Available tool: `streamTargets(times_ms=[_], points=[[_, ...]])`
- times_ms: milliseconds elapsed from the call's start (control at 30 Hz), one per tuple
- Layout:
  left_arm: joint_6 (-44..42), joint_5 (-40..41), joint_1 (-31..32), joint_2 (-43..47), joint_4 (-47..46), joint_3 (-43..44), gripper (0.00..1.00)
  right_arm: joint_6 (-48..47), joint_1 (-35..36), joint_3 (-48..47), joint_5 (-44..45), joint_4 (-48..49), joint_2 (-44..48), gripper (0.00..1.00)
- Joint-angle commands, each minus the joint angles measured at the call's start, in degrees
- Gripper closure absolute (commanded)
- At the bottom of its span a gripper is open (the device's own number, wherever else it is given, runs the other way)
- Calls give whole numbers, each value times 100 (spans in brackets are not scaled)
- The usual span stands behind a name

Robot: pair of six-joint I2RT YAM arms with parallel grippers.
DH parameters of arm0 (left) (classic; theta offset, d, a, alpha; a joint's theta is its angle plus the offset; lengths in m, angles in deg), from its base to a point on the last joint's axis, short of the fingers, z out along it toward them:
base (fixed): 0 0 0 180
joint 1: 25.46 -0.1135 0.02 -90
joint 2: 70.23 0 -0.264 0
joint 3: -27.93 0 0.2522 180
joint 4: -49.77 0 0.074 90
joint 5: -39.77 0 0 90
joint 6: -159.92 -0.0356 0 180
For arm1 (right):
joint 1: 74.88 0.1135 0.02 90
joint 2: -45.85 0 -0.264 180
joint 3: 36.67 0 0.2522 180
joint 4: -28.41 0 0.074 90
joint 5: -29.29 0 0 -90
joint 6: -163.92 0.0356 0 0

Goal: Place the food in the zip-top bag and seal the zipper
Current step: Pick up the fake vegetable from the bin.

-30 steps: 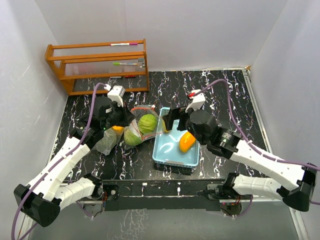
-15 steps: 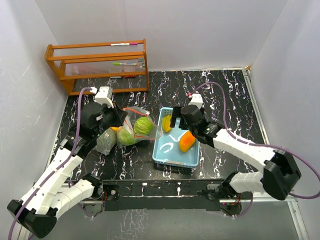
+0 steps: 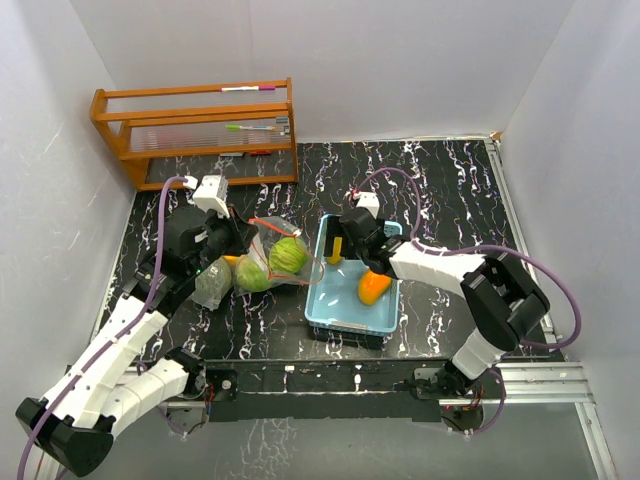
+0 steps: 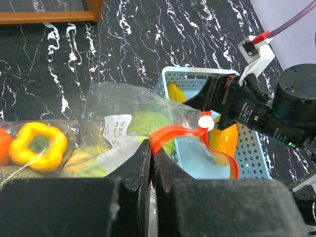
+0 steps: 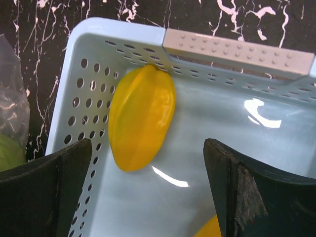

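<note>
We found the left tool point(image 4: 151, 157) pinched fully closed on the red zipper strip point(image 4: 174, 134) of the zip-top bag point(image 3: 262, 262), its arm reaching forward over the table point(image 3: 440, 190). The right tool point(image 5: 148, 190) stood wide open, holding nothing, above the yellow piece point(image 5: 141, 116) in the light-blue basket point(image 5: 118, 30), its arm stretched leftward. The left wrist view showed a yellow pepper point(image 4: 38, 145) inside another clear bag.

No text, brand, number or sign can be read in any view. Left wrist view: a white label point(image 4: 117, 129) lying against the wall of the zip-top bag point(image 4: 106, 98) carries dark printed characters, too small and blurred to make out.
</note>
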Motion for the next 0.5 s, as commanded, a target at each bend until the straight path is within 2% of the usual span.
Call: streamTargets(times_ms=[0,200,467], points=[[33,-152,9,181,-363,-62,100,48,0,-270,247,641,-164,0],[66,-242,15,153,-461,-138,100,94,5,-360,458,805,-554,3],[40,-244,14,103,-426,-112,100,63,2,-309,567,1166,-716,20]])
